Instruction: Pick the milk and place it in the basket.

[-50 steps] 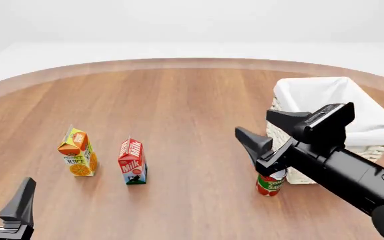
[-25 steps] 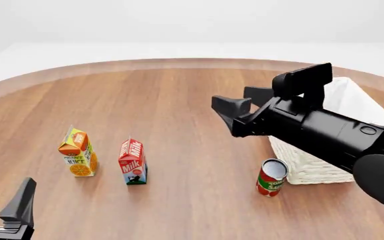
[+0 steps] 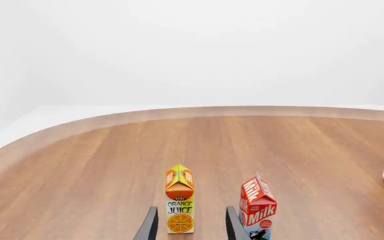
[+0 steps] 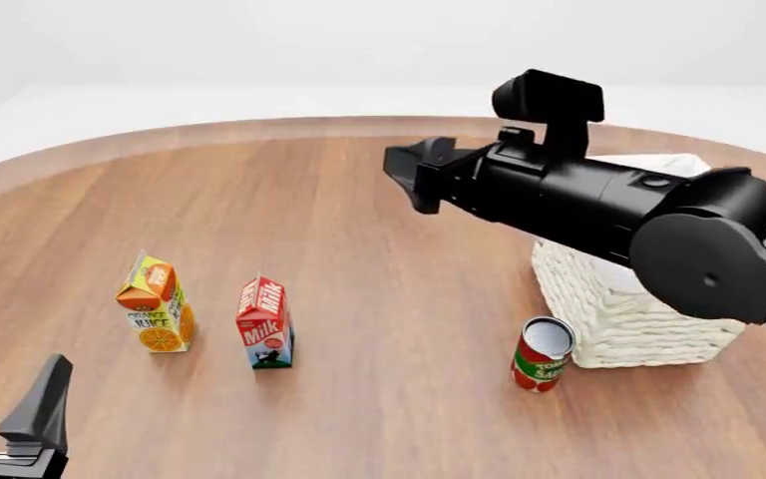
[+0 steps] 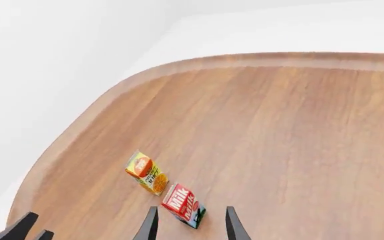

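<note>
Right tool [image 4: 407, 172] swung left, higher (milk [image 4: 264, 323] unmoved), fingers apart.

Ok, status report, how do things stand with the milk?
Both grippers open, empty. Right gripper high over table; left gripper low, near edge. Milk upright, untouched, beside juice carton. Basket partly hidden by right arm.

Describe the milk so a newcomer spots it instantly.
On the round wooden table, look left of the wicker basket, where two small cartons stand side by side. The milk is the right-hand one: red top, white "Milk" lettering, unlike the orange-yellow juice carton.
</note>
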You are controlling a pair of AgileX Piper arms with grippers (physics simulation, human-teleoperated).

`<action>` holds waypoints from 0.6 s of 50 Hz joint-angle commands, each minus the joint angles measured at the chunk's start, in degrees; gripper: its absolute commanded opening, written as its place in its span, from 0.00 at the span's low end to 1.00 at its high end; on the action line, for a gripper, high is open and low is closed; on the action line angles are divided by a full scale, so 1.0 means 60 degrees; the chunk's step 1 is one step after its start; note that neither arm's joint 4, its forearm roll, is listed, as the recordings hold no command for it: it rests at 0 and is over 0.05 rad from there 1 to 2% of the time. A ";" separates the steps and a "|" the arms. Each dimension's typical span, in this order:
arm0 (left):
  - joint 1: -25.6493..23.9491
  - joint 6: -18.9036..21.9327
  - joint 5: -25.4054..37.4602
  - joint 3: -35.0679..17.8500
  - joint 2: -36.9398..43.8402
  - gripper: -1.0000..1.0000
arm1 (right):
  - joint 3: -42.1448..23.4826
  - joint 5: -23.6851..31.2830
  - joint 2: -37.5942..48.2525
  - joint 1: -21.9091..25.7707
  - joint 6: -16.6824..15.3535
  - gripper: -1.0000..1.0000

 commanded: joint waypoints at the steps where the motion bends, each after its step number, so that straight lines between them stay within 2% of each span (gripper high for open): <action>1: 0.0000 0.0000 0.0000 0.0000 0.0000 1.00 | -0.0632 0.0016 0.0882 0.0036 0.1007 1.00; 2: 0.0000 0.0000 0.0000 0.0000 0.0000 1.00 | -0.0526 -0.0120 0.0957 0.0018 0.1419 1.00; 5: 0.0000 0.0000 0.0000 0.0000 0.0000 1.00 | -0.0723 -0.0044 0.1127 0.0182 0.1217 1.00; 6: 0.0000 0.0000 0.0000 0.0000 0.0000 1.00 | -0.0712 -0.0119 0.1202 0.0132 0.1431 1.00; 8: 0.0000 0.0000 0.0000 0.0000 0.0000 1.00 | -0.0808 -0.0106 0.1308 0.0172 0.1445 1.00; 10: 0.0000 0.0000 0.0000 0.0000 0.0000 1.00 | -0.0912 -0.0159 0.1529 0.0151 0.1709 1.00; 30: 0.0000 0.0000 0.0000 0.0000 0.0000 1.00 | -0.1246 -0.0577 0.2477 0.0125 0.2572 1.00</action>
